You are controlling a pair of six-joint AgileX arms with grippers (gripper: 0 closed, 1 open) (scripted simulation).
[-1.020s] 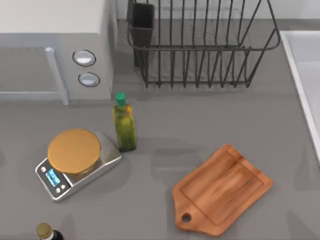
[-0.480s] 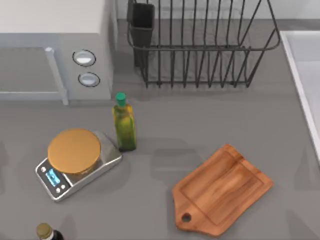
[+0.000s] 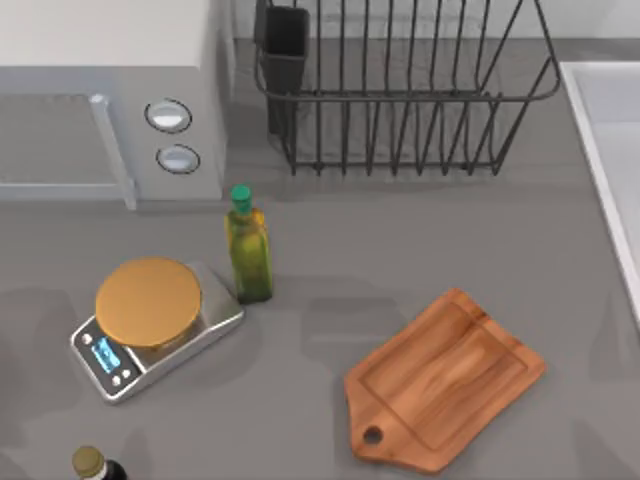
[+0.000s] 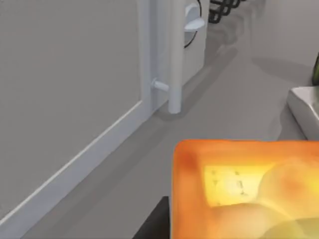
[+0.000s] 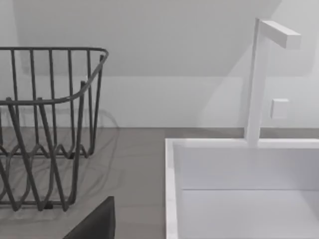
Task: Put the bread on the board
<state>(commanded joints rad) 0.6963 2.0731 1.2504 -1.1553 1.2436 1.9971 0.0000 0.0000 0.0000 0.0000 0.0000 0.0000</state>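
The bread (image 4: 244,189), a golden-yellow slice with an orange-brown crust, fills the near part of the left wrist view, just above the grey table beside the microwave (image 4: 75,74). My left gripper (image 4: 219,234) is shut on it; one dark finger (image 4: 153,225) shows along the slice's edge. The board (image 3: 445,380), reddish-brown wood with a grooved rim and a holed handle, lies bare on the table at the right front in the top view. A dark part of my right gripper (image 5: 94,224) shows in the right wrist view, near the dish rack (image 5: 45,124) and sink (image 5: 239,189).
A silver scale (image 3: 155,325) with a round tan disc sits at the left, an oil bottle (image 3: 248,245) just right of it. The microwave (image 3: 100,100) and wire dish rack (image 3: 400,90) line the back. Another bottle (image 3: 92,465) stands at the front left; a faucet (image 5: 259,79) rises behind the sink.
Nothing on the table has moved in the top view. Only a faint shadow near the table's left edge has shifted a little.
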